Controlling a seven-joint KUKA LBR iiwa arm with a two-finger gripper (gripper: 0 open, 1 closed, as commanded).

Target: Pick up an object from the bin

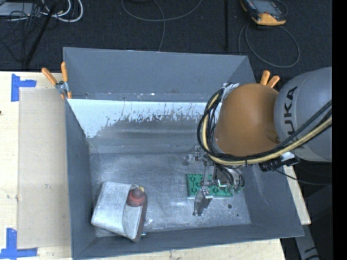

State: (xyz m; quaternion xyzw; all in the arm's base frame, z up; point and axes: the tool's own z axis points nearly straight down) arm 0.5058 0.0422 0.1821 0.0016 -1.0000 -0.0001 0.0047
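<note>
The gripper [201, 201] is low at the floor of the grey metal bin [152, 80], right of middle, directly over a flat green piece [193, 183] with pale dots that lies level on the bin floor. The gripper's own fingers and mount hide part of the piece, so I cannot tell whether the gripper is wide, narrow or closed on it. A straight-down approach probably suits a thin flat thing that offers only its edges. Well apart, in the view's lower left corner, a pale grey folded pouch [111, 210] lies with a small dark red rounded thing [136, 196] on it. That leaves the green piece free of neighbours and likely an easy target.
</note>
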